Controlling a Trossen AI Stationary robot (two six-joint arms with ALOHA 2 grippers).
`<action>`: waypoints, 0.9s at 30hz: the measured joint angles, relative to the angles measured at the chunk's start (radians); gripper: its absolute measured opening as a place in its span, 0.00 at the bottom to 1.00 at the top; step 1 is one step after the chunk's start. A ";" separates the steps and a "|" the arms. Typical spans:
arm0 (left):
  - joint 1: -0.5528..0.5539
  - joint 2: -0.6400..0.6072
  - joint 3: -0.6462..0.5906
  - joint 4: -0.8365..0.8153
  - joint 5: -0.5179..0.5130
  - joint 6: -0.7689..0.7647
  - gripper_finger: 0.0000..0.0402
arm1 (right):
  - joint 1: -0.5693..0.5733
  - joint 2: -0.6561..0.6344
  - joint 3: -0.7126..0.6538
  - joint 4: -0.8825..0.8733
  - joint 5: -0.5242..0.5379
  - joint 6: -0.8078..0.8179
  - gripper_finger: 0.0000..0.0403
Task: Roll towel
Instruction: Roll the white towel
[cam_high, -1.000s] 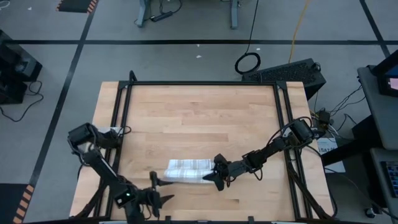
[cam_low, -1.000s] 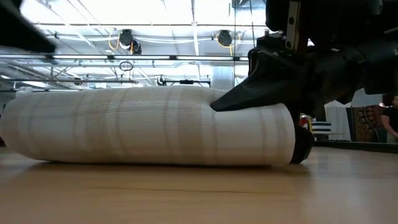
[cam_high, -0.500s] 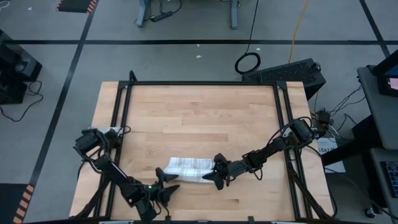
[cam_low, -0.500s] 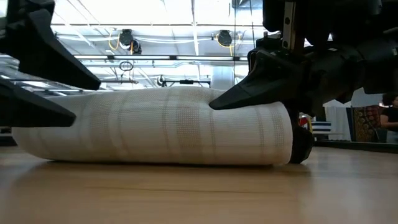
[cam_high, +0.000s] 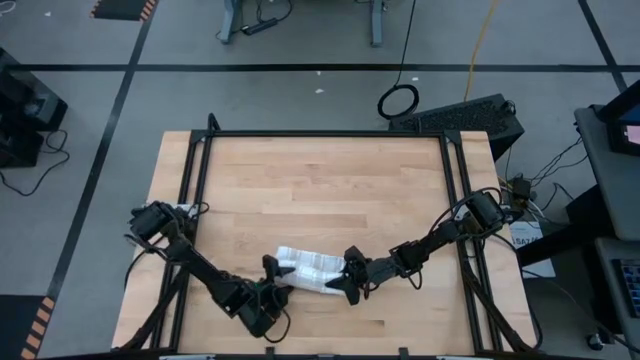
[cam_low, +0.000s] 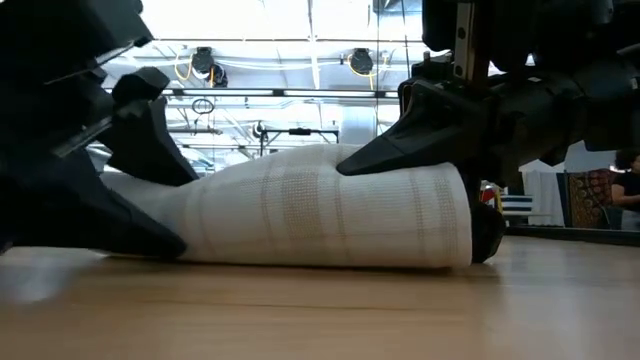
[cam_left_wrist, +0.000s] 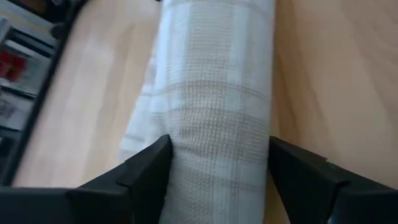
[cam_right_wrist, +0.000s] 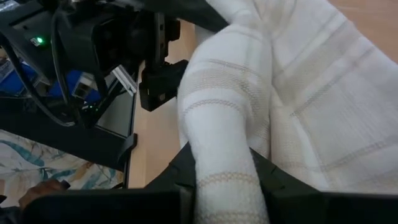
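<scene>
In the high view, the thin white cloth towel with a faint grey plaid check (cam_high: 313, 270) is seen rolled into a short cylinder toward the 6 o'clock edge of the pale wooden surface (cam_high: 320, 190), with the left pincer (cam_high: 277, 281) at its 9 o'clock end and the right pincer (cam_high: 343, 279) at its 3 o'clock end. In the low view, the roll (cam_low: 330, 215) is shown lying on the surface, the right pincer (cam_low: 470, 190) clamped on one end. In the left wrist view the left fingers (cam_left_wrist: 146, 168) are spread wide, one on either side of the roll (cam_left_wrist: 214, 106), and in the right wrist view a bunched fold of towel (cam_right_wrist: 217, 124) is gripped between the right fingers (cam_right_wrist: 273, 174).
</scene>
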 joint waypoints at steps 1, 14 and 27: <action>0.007 0.000 0.000 0.000 0.024 -0.002 0.64 | 0.000 0.000 0.000 0.000 -0.001 -0.002 0.14; 0.071 -0.057 0.003 -0.017 0.252 -0.071 0.38 | 0.006 -0.146 -0.008 -0.295 -0.085 -0.208 0.52; 0.181 -0.110 0.002 -0.027 0.552 -0.050 0.32 | 0.121 -0.479 0.002 -0.639 0.123 -0.544 0.77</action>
